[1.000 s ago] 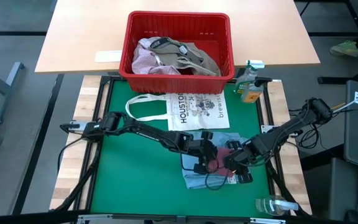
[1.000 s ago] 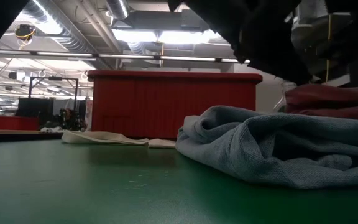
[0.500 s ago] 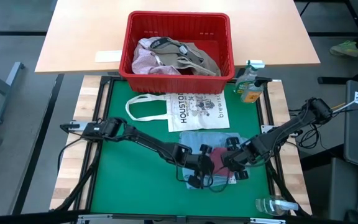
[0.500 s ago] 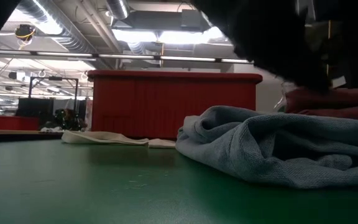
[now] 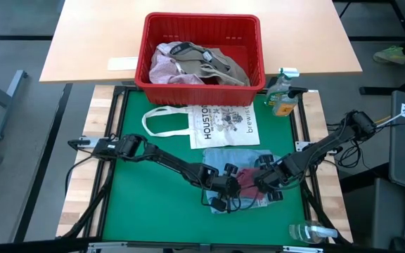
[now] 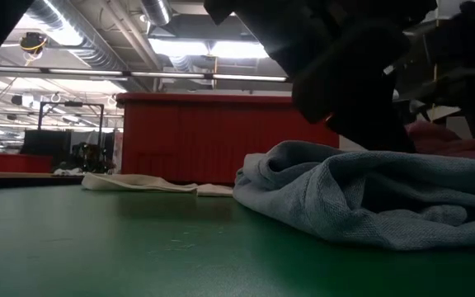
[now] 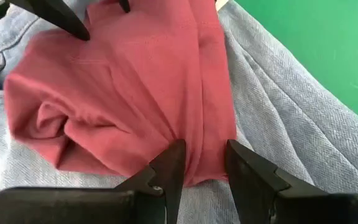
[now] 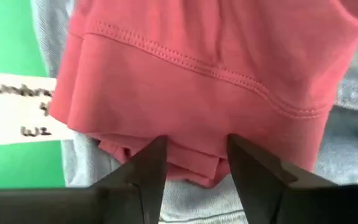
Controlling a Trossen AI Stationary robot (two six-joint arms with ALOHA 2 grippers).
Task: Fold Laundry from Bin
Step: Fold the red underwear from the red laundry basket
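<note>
Since a second earlier the left gripper (image 5: 225, 191) had moved down and slightly toward the near side of the clothes, still close to the right gripper (image 5: 264, 184), which had barely shifted. Both sat low over a maroon garment (image 5: 247, 180) lying crumpled on top of a light blue garment (image 6: 369, 198) spread on the green mat (image 5: 153, 204), in front of the white HOUSTON tote bag (image 5: 220, 125).

In the left wrist view the left gripper's fingers (image 7: 166, 171) stood part open with a fold of the maroon garment's (image 7: 129, 93) edge lying between them; whether they pinched it could not be told. The right gripper's fingers (image 8: 148, 168) likewise stood apart at the garment's stitched hem (image 8: 204, 65), the cloth edge between them, grip unclear. A white handwritten label (image 8: 17, 109) lay on the mat beside the blue cloth.

More laundry (image 5: 199, 63), pale pink and khaki-grey, remained heaped in the red bin (image 5: 202, 21) at the far side. A spray bottle (image 5: 281, 95) stood to the right of the bin
</note>
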